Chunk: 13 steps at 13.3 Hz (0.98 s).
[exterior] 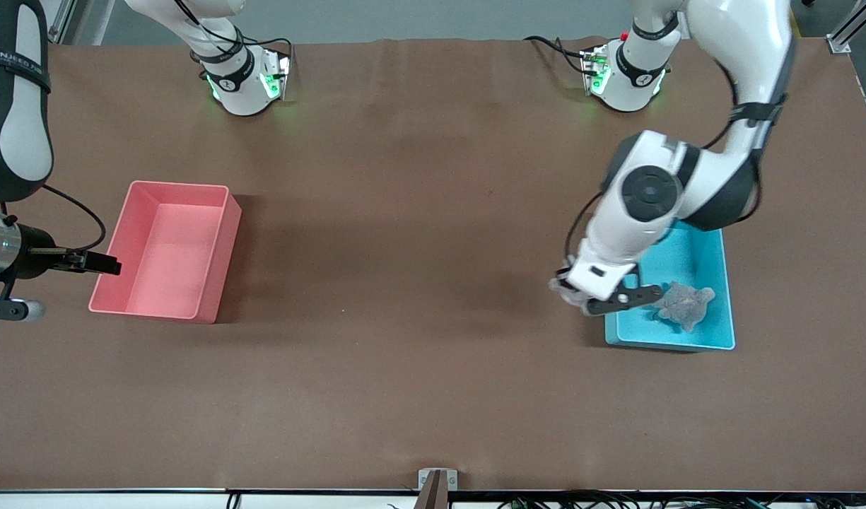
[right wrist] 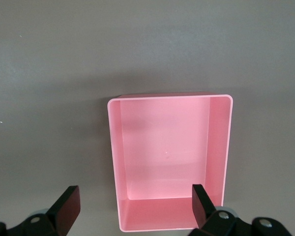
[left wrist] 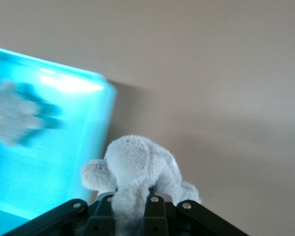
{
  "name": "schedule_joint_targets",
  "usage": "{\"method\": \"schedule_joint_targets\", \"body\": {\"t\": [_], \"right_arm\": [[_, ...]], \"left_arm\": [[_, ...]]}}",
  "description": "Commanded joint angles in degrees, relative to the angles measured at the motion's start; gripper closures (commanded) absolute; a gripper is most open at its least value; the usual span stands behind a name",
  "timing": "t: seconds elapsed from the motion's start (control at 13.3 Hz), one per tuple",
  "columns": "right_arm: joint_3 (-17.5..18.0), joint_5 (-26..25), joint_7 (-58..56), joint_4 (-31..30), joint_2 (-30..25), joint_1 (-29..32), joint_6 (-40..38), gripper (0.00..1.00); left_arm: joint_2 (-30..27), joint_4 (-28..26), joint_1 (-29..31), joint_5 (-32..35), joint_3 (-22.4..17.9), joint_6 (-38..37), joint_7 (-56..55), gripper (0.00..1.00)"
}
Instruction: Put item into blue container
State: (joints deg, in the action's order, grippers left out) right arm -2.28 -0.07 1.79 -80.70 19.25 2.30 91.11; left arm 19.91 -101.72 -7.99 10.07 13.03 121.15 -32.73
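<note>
The blue container (exterior: 703, 260) stands toward the left arm's end of the table, with a grey plush turtle (exterior: 685, 305) lying in it. My left gripper (exterior: 597, 300) is shut on a second, light grey plush toy (exterior: 565, 289). It hangs over the container's wall on the right arm's side. In the left wrist view that toy (left wrist: 140, 167) bulges out between the fingers of the left gripper (left wrist: 132, 209), beside the container (left wrist: 54, 162), with the turtle (left wrist: 14, 115) blurred inside. My right gripper (exterior: 111, 265) waits open beside the pink bin, holding nothing.
An empty pink bin (exterior: 137, 212) stands toward the right arm's end of the table. In the right wrist view this bin (right wrist: 217, 142) lies under the open right gripper (right wrist: 135, 206). Brown table (exterior: 418, 283) stretches between the two bins.
</note>
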Motion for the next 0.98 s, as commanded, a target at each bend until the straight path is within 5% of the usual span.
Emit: {"method": "schedule_joint_targets", "body": {"t": [0.0,0.3,0.38,0.53,0.6,0.9], "right_arm": [[0.4,0.3,-0.1,-6.0,-6.2,-1.0,1.5,0.00],[0.4,0.2,-0.1,-9.6,-9.7,-1.5,2.4,0.00],[0.3,0.2,-0.1,-10.9,-11.4,-2.0,2.7,0.00],[-0.1,0.2,-0.1,-11.9,-13.2,-2.2,2.4,0.00],[-0.1,0.2,0.0,-11.9,-13.7,-2.0,2.1,0.00],[-0.1,0.2,-0.1,-15.9,-19.8,-1.2,1.1,0.00]], "left_arm": [[-5.9,-8.2,8.1,0.4,0.6,0.5,13.4,1.00],[-6.3,-10.8,19.0,0.2,0.8,0.8,28.8,0.87],[-6.0,-12.0,20.1,0.1,0.8,1.1,28.9,0.70],[-6.5,-12.7,21.0,-3.7,0.7,1.0,28.9,0.09],[-7.3,-12.7,21.8,-5.8,0.7,0.2,28.9,0.00],[-15.4,-10.7,22.0,-6.2,0.7,-5.7,29.0,0.00]]}}
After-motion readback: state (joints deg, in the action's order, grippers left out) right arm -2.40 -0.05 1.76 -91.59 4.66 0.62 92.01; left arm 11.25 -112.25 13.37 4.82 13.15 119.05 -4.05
